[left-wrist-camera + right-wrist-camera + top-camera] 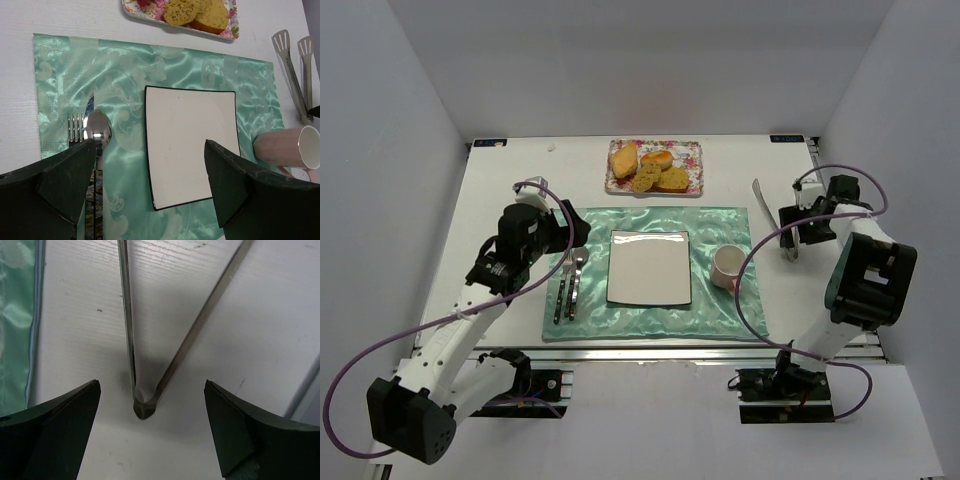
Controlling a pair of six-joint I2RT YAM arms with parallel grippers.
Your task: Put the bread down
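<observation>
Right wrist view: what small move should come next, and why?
Probably lower the right gripper and close on the tongs near their hinge. Its fingers are open and straddle the hinge end, which lies on the table, unheld; the bread is on the tray and the plate is bare.

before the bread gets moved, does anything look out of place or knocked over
Nothing stands out: the bread slices sit on the floral tray, the square plate lies bare on the green placemat, fork and spoon lie parallel beside it, and the tongs rest flat on the table.

floral tray (691, 156) — golden bread (623, 159); mint placemat (725, 222); pink mug (726, 267)
</observation>
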